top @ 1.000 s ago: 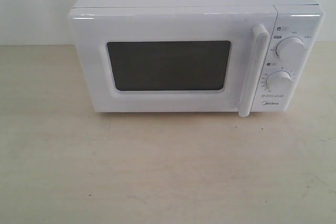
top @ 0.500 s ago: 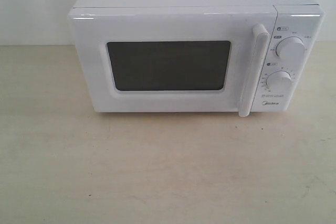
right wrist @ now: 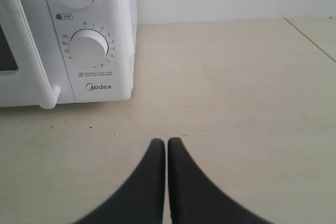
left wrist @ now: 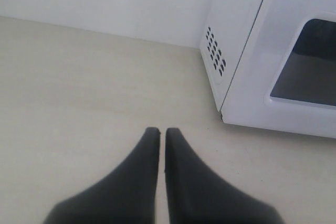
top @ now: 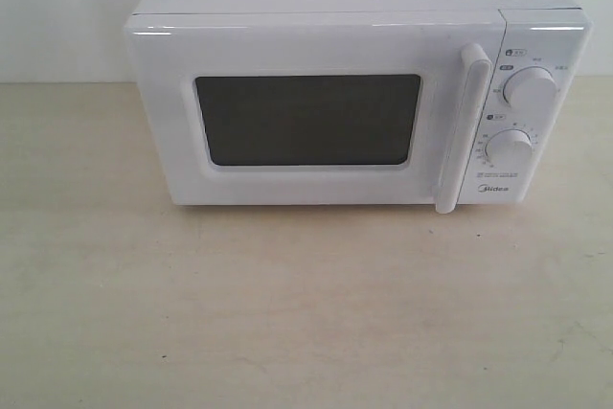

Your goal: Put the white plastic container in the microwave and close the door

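Microwave [top: 356,102] sits on the surface [top: 287,313] with the door [top: 306,45] flush shut. No white plastic container anywhere I can see, so probably inside, behind that dark window [top: 287,126]. Left gripper [left wrist: 162,132] and right gripper [right wrist: 166,142] are pinched closed, empty, parked clear either side.

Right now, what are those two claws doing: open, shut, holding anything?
Left gripper: shut, holding nothing.
Right gripper: shut, holding nothing.

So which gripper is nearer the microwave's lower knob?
Right. The right gripper is out front near the lower knob; the left gripper is by the vents on the far side.
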